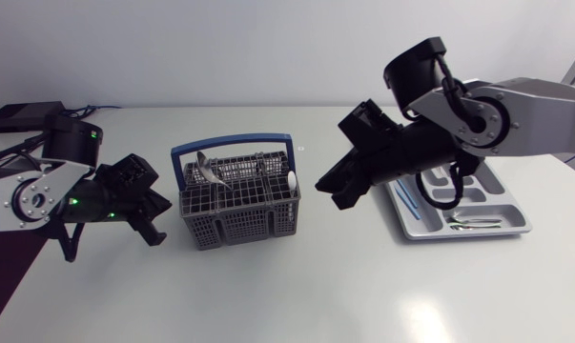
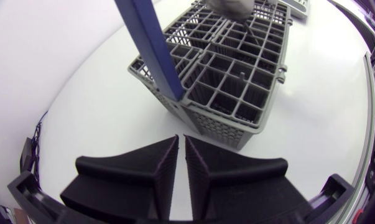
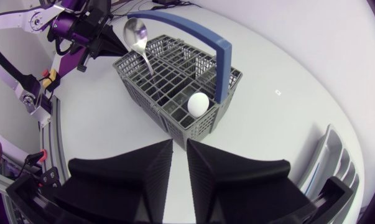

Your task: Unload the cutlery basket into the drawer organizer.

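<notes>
The cutlery basket (image 1: 237,221), grey mesh under a blue hoop handle (image 1: 232,143), stands at centre-left of the head view. A metal spoon (image 1: 209,171) rises bowl-up from its back-left cells, and a white round-headed piece (image 1: 291,180) pokes from the right-hand corner, just beside the handle's post. The drawer organizer (image 1: 512,211) lies at the right of the frame, well apart from the basket. It already holds a blue piece (image 1: 407,198) and some metal cutlery (image 1: 475,224). The right gripper (image 1: 338,194) hangs between basket and organizer, pointing at the basket. Its fingers are pressed almost together with nothing between them. The left gripper (image 1: 157,232) sits low at the basket's left, likewise closed on nothing.

The step in hand looks like fetching the next piece with the right arm, and the white piece is the nearest. The fingers would need to spread before descending. The approach should come from above on the side away from the blue post, so that neither finger knocks the handle. The pinch belongs at the neck below the round head, which would likely slip. The lift should be straight up until the stem clears the grid, because a tilted pull could snag the mesh and drag the light basket along. The left gripper is placed to steady it.
</notes>
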Motion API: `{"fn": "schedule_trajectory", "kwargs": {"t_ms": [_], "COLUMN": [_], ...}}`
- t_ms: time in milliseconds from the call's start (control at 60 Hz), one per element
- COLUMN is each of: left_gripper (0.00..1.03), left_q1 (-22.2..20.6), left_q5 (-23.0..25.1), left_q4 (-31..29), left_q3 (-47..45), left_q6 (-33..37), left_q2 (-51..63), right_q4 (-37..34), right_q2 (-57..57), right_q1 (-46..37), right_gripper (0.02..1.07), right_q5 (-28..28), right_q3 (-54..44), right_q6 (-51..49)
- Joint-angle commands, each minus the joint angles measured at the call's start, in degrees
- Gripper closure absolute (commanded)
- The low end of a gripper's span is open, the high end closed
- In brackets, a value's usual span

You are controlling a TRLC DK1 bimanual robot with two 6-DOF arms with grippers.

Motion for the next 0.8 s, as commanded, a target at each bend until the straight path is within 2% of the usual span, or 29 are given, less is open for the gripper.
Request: {"fn": "schedule_trajectory", "kwargs": {"t_ms": [0, 250, 333, 383, 550, 783], "left_gripper": [0.91, 0.9, 0.83, 0.82, 0.82, 0.77], "left_q1": [0.2, -5.4, -7.3, -8.3, -9.8, -10.8], "left_q5": [0.9, 1.0, 0.5, 0.0, -2.3, -3.6], "left_q4": [-2.0, -8.2, -9.3, -9.9, -10.1, -10.2], "left_q3": [-1.2, 3.1, 4.5, 5.3, 8.0, 9.6], "left_q6": [1.0, -5.7, -7.7, -8.6, -12.1, -14.8], "left_q2": [-3.4, -9.1, -10.4, -10.7, -10.5, -10.4], "right_q4": [0.5, 0.8, 1.0, 1.0, 1.0, 1.0], "right_q2": [-1.5, -4.1, -4.9, -5.6, -7.0, -7.0], "right_q1": [-0.4, -0.4, -0.3, -0.3, 0.3, 2.7], "right_gripper": [0.7, 0.69, 0.69, 0.64, 0.62, 0.62], "right_q5": [0.5, 0.6, 0.7, 0.7, 1.1, 2.9], "right_q3": [-1.9, -4.1, -4.6, -4.7, -4.5, -3.3], "right_q6": [-1.3, -1.1, -1.1, -1.0, -0.2, 0.7]}}
